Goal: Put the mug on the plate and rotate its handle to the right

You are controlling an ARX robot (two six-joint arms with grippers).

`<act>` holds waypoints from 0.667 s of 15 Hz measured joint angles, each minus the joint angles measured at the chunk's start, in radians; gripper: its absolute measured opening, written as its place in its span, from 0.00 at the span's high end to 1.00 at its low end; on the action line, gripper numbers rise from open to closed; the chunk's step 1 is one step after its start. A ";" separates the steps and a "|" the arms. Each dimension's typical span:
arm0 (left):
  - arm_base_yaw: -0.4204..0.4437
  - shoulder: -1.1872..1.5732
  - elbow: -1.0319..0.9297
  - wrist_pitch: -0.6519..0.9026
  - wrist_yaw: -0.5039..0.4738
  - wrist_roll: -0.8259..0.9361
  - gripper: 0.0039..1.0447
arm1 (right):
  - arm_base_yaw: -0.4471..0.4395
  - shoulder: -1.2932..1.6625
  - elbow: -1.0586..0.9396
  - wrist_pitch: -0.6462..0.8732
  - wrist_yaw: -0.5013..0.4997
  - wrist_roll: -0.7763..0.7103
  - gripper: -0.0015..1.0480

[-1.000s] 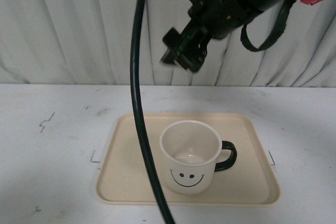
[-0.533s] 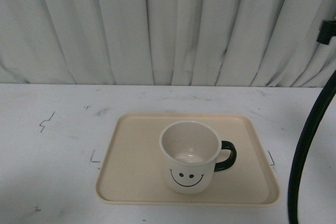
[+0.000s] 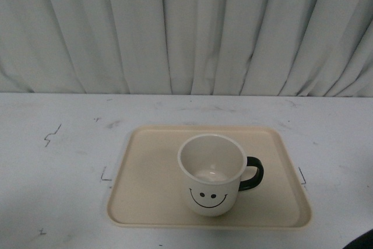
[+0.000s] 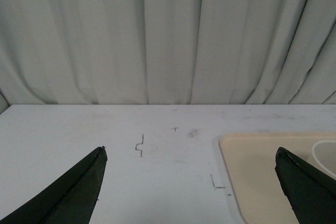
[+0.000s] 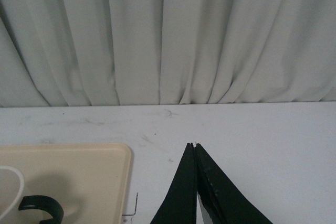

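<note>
The mug (image 3: 211, 174) stood upright on the plate (image 3: 145, 179), smiley toward the camera, its handle (image 3: 252, 174) pointing right. The plate lay on the white desk (image 3: 58, 161). The left tool (image 4: 191, 182) was spread wide above the desk; the right tool (image 5: 195, 148) was pressed together, empty.

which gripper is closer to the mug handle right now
Right. The right gripper, shut, sits just off the plate's right side, with the handle close beside it in its wrist view. The left gripper, open, is off the plate's left side; its view shows only the mug's rim.
</note>
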State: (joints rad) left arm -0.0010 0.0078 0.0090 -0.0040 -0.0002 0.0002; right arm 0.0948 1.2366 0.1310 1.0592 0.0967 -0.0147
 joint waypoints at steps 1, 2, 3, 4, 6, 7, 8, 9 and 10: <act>0.000 0.000 0.000 0.000 0.000 0.000 0.06 | -0.012 -0.068 -0.019 -0.027 -0.008 0.000 0.98; 0.000 0.000 0.000 0.000 0.000 0.000 0.06 | -0.021 -0.135 -0.031 -0.056 -0.021 0.000 0.98; 0.000 0.000 0.000 0.000 0.000 0.000 0.06 | -0.076 -0.192 -0.051 -0.102 -0.088 0.000 0.98; 0.000 0.000 0.000 0.000 -0.001 0.000 0.06 | -0.099 -0.234 -0.068 -0.144 -0.087 0.000 0.98; 0.000 0.000 0.000 0.000 0.000 0.000 0.06 | -0.100 -0.361 -0.093 -0.232 -0.094 0.001 0.98; 0.000 0.000 0.000 0.000 0.000 0.000 0.06 | -0.100 -0.426 -0.101 -0.284 -0.094 0.001 0.98; 0.000 0.000 0.000 0.000 0.000 0.000 0.06 | -0.100 -0.479 -0.110 -0.334 -0.094 0.001 0.98; 0.000 0.000 0.000 0.000 0.000 0.000 0.06 | -0.100 -0.532 -0.118 -0.381 -0.094 0.001 0.98; 0.000 0.000 0.000 0.000 0.000 0.000 0.06 | -0.100 -0.583 -0.119 -0.423 -0.094 0.001 0.98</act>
State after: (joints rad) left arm -0.0010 0.0078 0.0090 -0.0040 -0.0002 0.0002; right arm -0.0051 0.6537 0.0124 0.6357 0.0029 -0.0139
